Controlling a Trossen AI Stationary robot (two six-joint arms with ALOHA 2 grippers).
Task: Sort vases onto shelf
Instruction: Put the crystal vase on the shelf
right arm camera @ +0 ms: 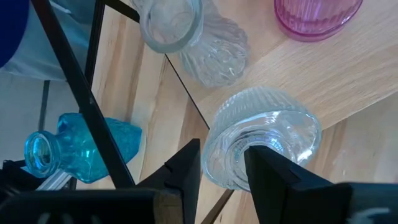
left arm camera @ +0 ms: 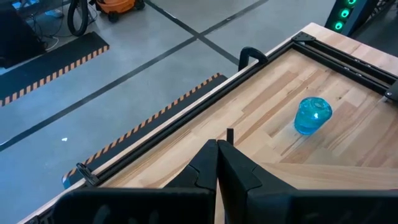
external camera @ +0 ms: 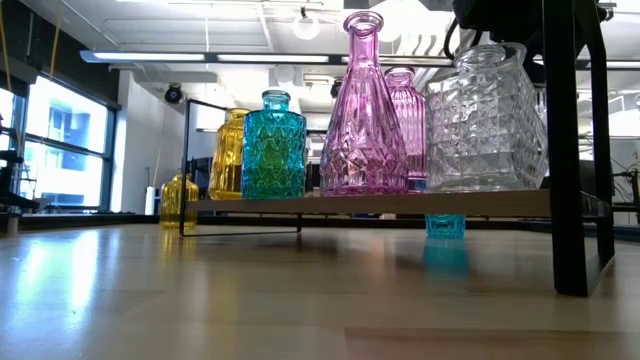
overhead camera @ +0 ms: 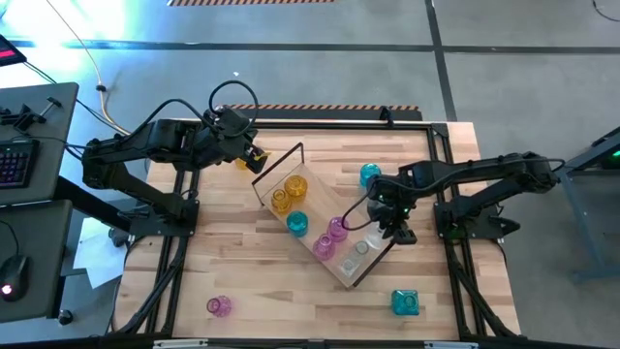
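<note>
Nearest the table's front edge, a pink vase (overhead camera: 219,306) lies at the left and a teal square vase (overhead camera: 405,302) sits at the right, both off the shelf. Farther in, the shelf (overhead camera: 312,184) runs diagonally across the tabletop (overhead camera: 232,252). At its near end the right gripper (right arm camera: 222,167) pinches the rim of a ribbed clear vase (right arm camera: 267,134), one finger inside the mouth, with another clear vase (right arm camera: 199,37) just beside it. Up the board stand two pink vases (overhead camera: 330,236), a teal vase (overhead camera: 296,224) and amber vases (overhead camera: 289,191). Beyond, a round teal vase (overhead camera: 370,174) rests on the table. At the far left, the left gripper (left arm camera: 216,163) is pressed together, near a small amber vase (overhead camera: 244,160)
</note>
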